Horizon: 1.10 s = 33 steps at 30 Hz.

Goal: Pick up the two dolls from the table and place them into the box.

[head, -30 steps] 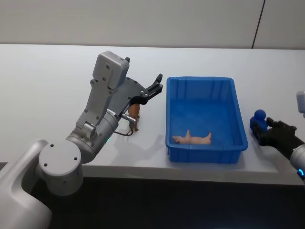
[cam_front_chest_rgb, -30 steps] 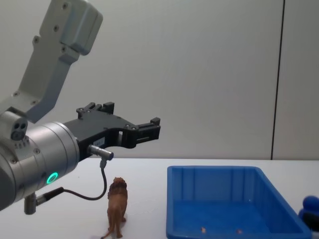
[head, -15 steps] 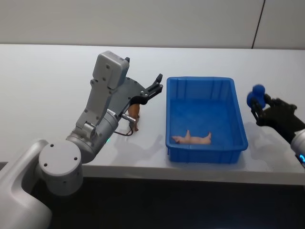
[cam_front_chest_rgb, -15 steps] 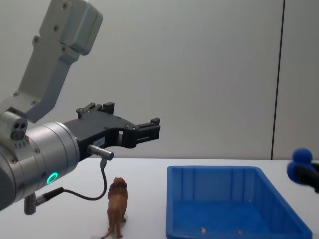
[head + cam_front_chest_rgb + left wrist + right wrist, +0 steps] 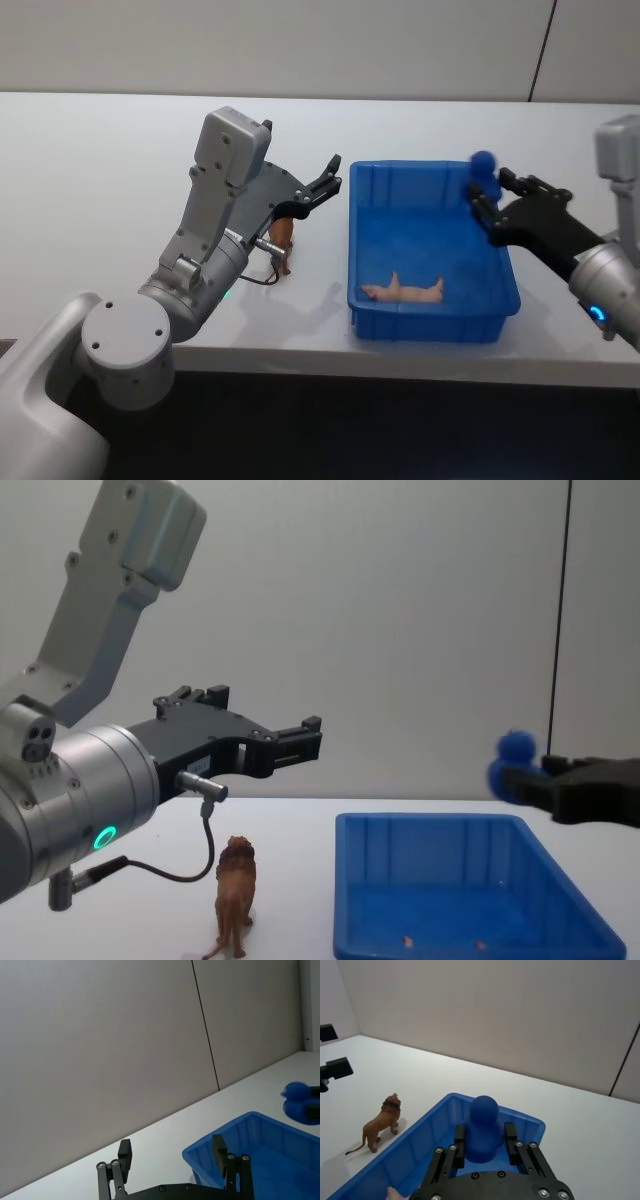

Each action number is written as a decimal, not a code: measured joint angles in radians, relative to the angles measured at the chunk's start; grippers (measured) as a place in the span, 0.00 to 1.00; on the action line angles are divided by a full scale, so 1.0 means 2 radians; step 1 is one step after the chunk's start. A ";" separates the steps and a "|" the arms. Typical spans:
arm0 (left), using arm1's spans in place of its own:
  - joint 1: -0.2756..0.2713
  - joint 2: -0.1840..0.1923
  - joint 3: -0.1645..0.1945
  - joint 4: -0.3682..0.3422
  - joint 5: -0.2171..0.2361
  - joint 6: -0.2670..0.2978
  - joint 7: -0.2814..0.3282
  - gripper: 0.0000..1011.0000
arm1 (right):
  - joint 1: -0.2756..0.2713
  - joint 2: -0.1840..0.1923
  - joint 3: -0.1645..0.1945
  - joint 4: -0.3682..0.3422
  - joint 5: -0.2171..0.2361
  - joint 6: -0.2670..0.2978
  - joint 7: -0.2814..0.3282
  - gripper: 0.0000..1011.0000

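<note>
Mid-carry on doll one, by the look of it. Grips small rounded dark-blue blob-like toy [image 5: 484,168] in right gripper [image 5: 488,192], fingers clenched on the lower body, round head poking out above (plain in right wrist view). Hangs right of centre in upper half of head view, in the air over the far right corner of shallow rectangular bright-blue plastic box [image 5: 432,327]. Shows at middle right of chest view, well above the rim. Not released yet.

Next move, as a judgement: shift slightly inward over the box floor, lower, open the fingers. Calls for little precision, given how large the box is against the toy. Just needs to clear the wall and not drop on the rim (pale pink toy pig [image 5: 403,291] lying lower middle of box floor, best left alone).

Leaves doll two for after: small brown plastic lion figurine [image 5: 281,238], upright on flat plain white table [image 5: 90,170], just left of the box, centre-left of head view. Holds left gripper [image 5: 332,174] above it and a little toward the box, fingers spread wide, nothing between them. Will need a straight descent and a close on the torso. Looks likely to tip on those thin legs if nudged.
</note>
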 joint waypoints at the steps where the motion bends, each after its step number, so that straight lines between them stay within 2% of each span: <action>1: 0.000 0.000 0.000 0.000 0.000 0.000 0.000 0.99 | 0.002 -0.001 -0.001 0.002 -0.004 0.002 0.001 0.44; 2: 0.000 0.000 0.000 0.000 0.000 0.000 0.000 0.99 | 0.003 -0.003 -0.003 0.003 -0.008 0.004 0.003 0.50; 4: 0.000 0.000 0.000 0.000 0.000 0.000 0.000 0.99 | 0.009 -0.008 -0.007 0.009 -0.016 0.008 0.006 0.53; 5: 0.000 0.000 0.000 0.000 0.000 0.000 0.000 0.99 | 0.011 -0.009 -0.009 0.012 -0.019 0.009 0.006 0.58; 9: 0.000 0.000 0.000 0.000 0.000 0.000 0.000 0.99 | 0.020 -0.015 -0.014 0.022 -0.033 0.015 0.009 0.70; 12: 0.000 0.000 0.000 0.000 0.000 0.000 0.000 0.99 | 0.023 -0.018 -0.016 0.026 -0.037 0.015 0.009 0.80; 13: 0.000 0.000 0.000 0.000 0.000 0.000 0.000 0.99 | 0.024 -0.018 -0.016 0.027 -0.039 0.015 0.009 0.80; 16: 0.000 0.000 0.000 0.000 0.000 0.000 0.000 0.99 | 0.027 -0.019 -0.016 0.029 -0.041 0.013 0.008 0.92; 20: 0.000 0.000 0.000 0.000 0.000 0.000 0.000 0.99 | 0.027 -0.017 -0.014 0.030 -0.040 0.007 0.004 0.99; 33: 0.000 0.000 0.000 0.000 0.000 0.000 0.000 0.99 | 0.012 0.006 0.009 0.020 -0.016 -0.015 -0.013 0.99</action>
